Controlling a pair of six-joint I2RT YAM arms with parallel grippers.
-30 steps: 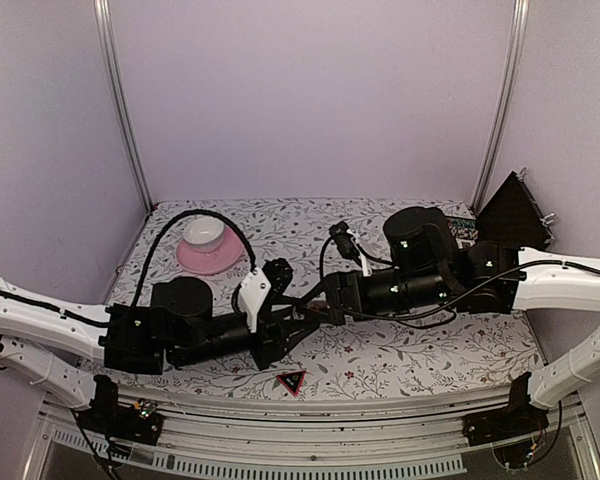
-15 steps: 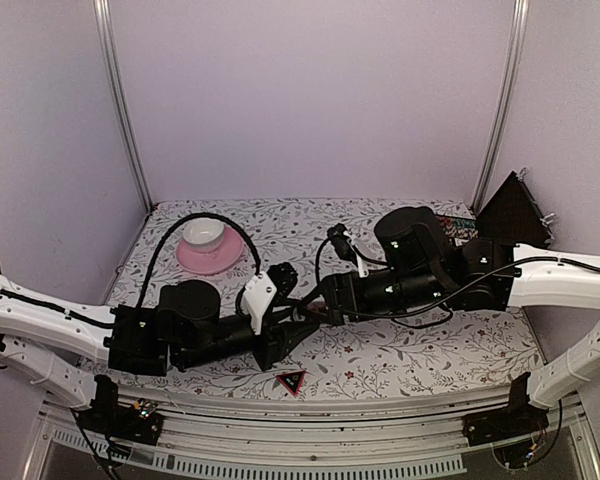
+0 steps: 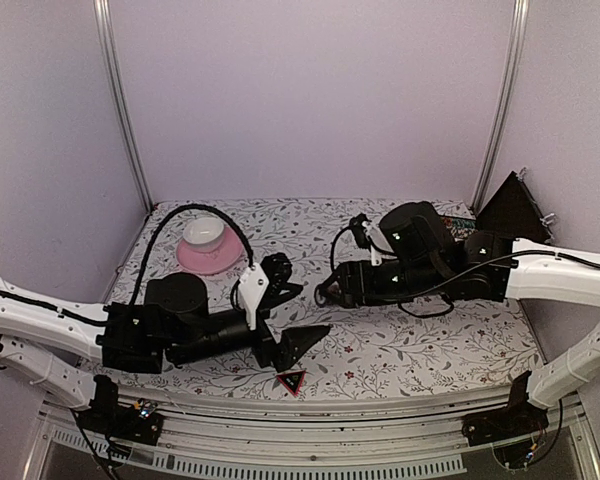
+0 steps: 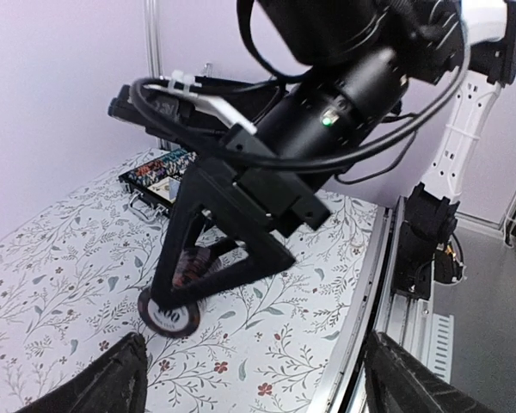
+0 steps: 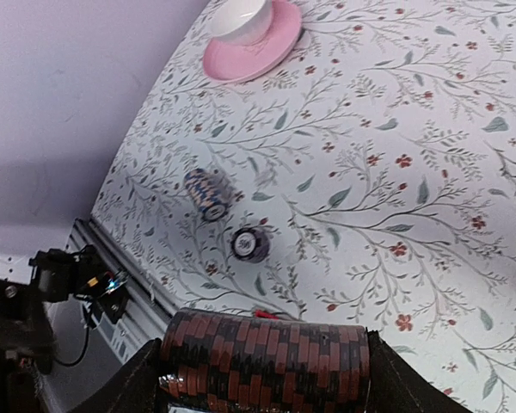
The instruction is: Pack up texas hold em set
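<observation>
1. Pinches, in the right gripper (image 5: 265, 379), a red-and-black striped cylindrical roll of poker chips (image 5: 267, 348), set crosswise between the two fingers.
2. Hangs that roll well above the white floral-printed tablecloth (image 3: 420, 345), toward the near middle of the table.
3. Spreads the left gripper (image 4: 254, 340) wide, with only cloth between its fingers, just to the near-left of the right gripper and apart from it.
4. Shows, in the right wrist view, a blue-and-white striped chip roll (image 5: 206, 194) lying on its side on the cloth.
5. Shows a dark purple chip roll (image 5: 249, 243) just beside the blue-and-white one, not touching it, one round end facing up.
6. Has the small red-and-black triangle marker (image 3: 291, 381) lying flat at the near edge of the table, near the left gripper.
7. Puts the flat black rectangular case (image 3: 510, 212) in the far right corner, its lid raised, with rows of chips visible in its base from the left wrist view.
8. Sets the pink saucer with a white cup (image 3: 206, 245) at the far left, well apart from both grippers.
</observation>
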